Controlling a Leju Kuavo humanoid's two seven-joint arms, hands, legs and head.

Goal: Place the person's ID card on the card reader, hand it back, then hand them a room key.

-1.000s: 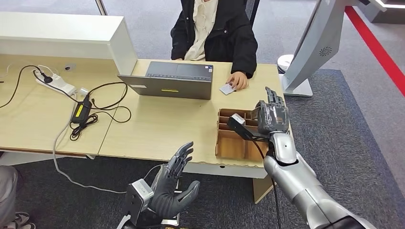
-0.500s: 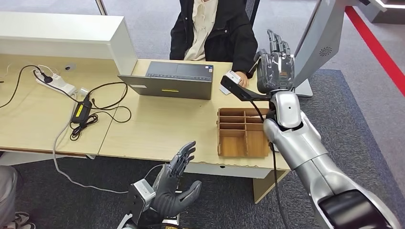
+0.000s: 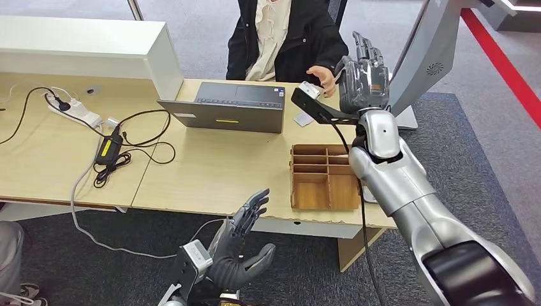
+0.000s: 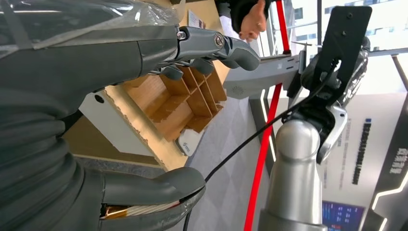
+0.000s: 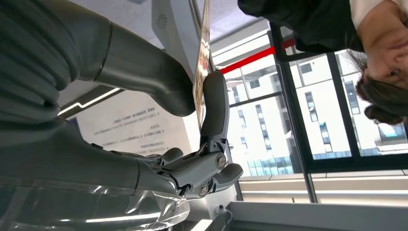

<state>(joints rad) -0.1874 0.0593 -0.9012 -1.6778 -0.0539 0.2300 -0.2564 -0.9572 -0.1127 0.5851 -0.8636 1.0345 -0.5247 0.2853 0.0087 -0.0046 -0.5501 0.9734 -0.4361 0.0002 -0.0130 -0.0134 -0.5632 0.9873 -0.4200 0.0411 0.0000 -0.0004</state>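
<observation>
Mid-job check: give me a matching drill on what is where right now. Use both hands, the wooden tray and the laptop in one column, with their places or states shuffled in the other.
Things:
1. right hand
2. left hand
3. wooden tray
4. laptop

Places or states:
A. open, holding nothing, low in front of the desk's near edge
B. open on the desk in front of the person
C. raised by the person's hand, pinching a thin card
D. on the desk near its front edge, to the right of the laptop

Pairs: 1-C, 2-A, 3-D, 4-B
</observation>
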